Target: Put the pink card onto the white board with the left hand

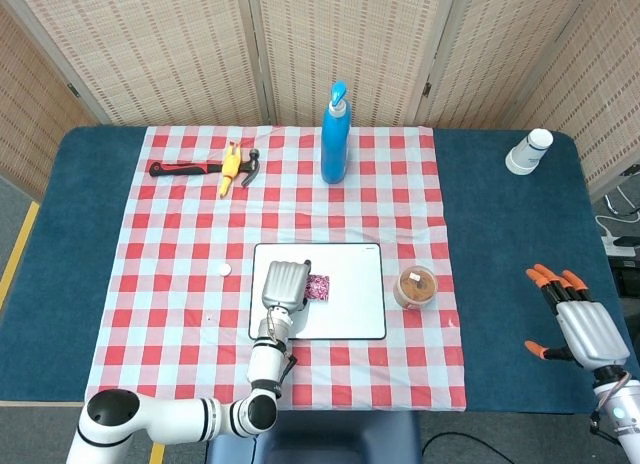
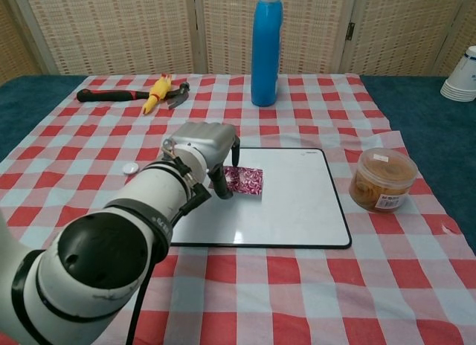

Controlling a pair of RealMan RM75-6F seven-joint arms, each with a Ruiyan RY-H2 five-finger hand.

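The pink patterned card [image 1: 318,287] [image 2: 246,180] is over the left half of the white board [image 1: 352,302] [image 2: 297,207], low and tilted toward it. My left hand [image 1: 284,285] [image 2: 201,143] pinches the card's left edge from above, knuckles up. Whether the card touches the board I cannot tell. My right hand [image 1: 578,324] shows only in the head view, far right over the blue table, fingers spread and holding nothing.
A round tub of snacks [image 1: 416,286] [image 2: 382,180] stands just right of the board. A blue bottle [image 1: 335,134] [image 2: 266,47], a hammer [image 1: 205,168] [image 2: 126,94] with a yellow toy, and a small white cap [image 1: 225,270] [image 2: 130,167] lie on the checked cloth. Stacked white cups [image 1: 528,151] sit far right.
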